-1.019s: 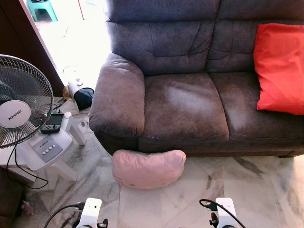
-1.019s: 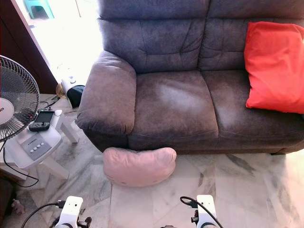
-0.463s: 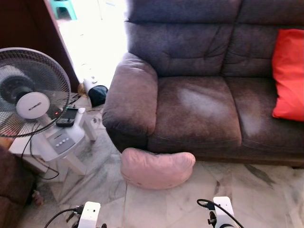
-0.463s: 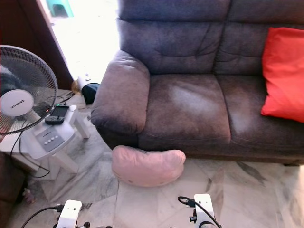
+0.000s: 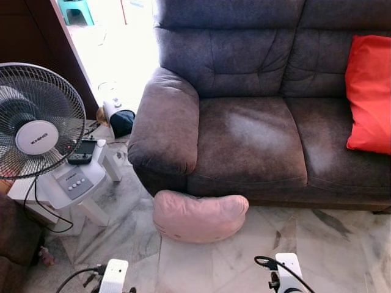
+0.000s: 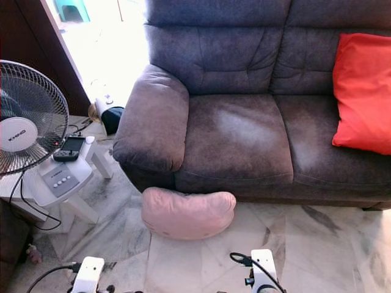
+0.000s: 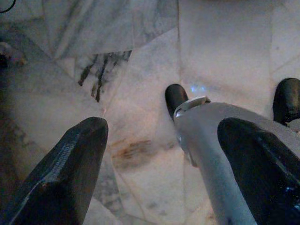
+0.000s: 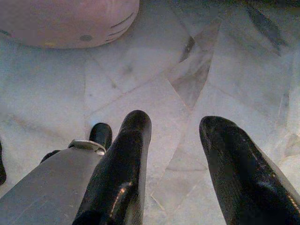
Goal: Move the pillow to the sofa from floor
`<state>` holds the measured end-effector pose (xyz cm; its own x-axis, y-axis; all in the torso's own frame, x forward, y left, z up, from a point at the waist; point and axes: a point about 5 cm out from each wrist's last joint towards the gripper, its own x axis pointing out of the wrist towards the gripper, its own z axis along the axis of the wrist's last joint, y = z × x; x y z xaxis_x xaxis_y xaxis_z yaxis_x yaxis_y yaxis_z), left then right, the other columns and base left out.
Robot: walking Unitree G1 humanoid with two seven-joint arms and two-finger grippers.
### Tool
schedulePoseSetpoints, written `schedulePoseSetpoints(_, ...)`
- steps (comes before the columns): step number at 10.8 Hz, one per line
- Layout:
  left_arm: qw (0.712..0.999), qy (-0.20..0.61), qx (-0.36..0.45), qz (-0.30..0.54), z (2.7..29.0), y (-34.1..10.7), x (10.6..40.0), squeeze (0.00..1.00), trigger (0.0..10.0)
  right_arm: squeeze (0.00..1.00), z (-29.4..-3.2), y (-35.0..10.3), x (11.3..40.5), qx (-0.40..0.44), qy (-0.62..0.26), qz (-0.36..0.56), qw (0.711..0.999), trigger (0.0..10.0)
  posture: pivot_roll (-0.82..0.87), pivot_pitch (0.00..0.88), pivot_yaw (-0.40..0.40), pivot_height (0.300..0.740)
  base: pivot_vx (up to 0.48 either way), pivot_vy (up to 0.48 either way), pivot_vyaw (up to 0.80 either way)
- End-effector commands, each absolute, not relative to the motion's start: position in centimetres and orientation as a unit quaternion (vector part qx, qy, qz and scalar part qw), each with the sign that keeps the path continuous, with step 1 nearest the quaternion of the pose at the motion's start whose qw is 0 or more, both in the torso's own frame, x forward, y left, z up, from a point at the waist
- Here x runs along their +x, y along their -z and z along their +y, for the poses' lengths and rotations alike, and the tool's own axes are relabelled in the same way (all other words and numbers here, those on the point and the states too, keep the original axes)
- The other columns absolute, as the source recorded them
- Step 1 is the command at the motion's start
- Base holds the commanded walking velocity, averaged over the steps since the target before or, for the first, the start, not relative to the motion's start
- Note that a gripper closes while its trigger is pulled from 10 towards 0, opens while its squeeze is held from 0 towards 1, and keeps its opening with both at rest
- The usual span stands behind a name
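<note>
The pink pillow (image 5: 200, 215) lies on the floor (image 5: 317, 244) at 12 o'clock, touching the sofa (image 5: 244, 140). It looks soft and light, so we should squeeze its puffy middle. Our left tool (image 7: 164, 154) is wide and empty; our right tool (image 8: 171, 164) is open and empty too.

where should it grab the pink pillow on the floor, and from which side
Probably by its two rounded ends, one gripper each, coming from the front and above. The pink pillow lies lengthwise on the marble floor, its back against the sofa base, so the front and top look free. Both grippers hang open and low.
</note>
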<state>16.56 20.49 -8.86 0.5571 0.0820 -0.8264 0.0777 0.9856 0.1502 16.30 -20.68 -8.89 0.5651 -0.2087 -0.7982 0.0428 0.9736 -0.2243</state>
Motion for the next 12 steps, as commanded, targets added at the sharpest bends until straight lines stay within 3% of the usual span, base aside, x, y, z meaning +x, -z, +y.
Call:
schedulePoseSetpoints(1, 0.869, -0.002, 0.091, 0.486, 20.96, 9.17, 15.72, 0.0, 10.0, 0.0, -20.8, 9.07, 15.84, -0.091, 0.074, 0.467, 0.876, 10.0, 0.03, 0.097, -0.012, 0.74, 0.244, 0.0, 0.0)
schedulePoseSetpoints(12, 0.875, -0.001, 0.085, 0.477, 20.35, 9.04, 16.26, 0.0, 10.0, 0.0, -20.77, 9.05, 15.88, -0.086, 0.071, 0.465, 0.878, 10.0, 0.03, 0.107, -0.013, 0.74, 0.264, 0.0, 0.0)
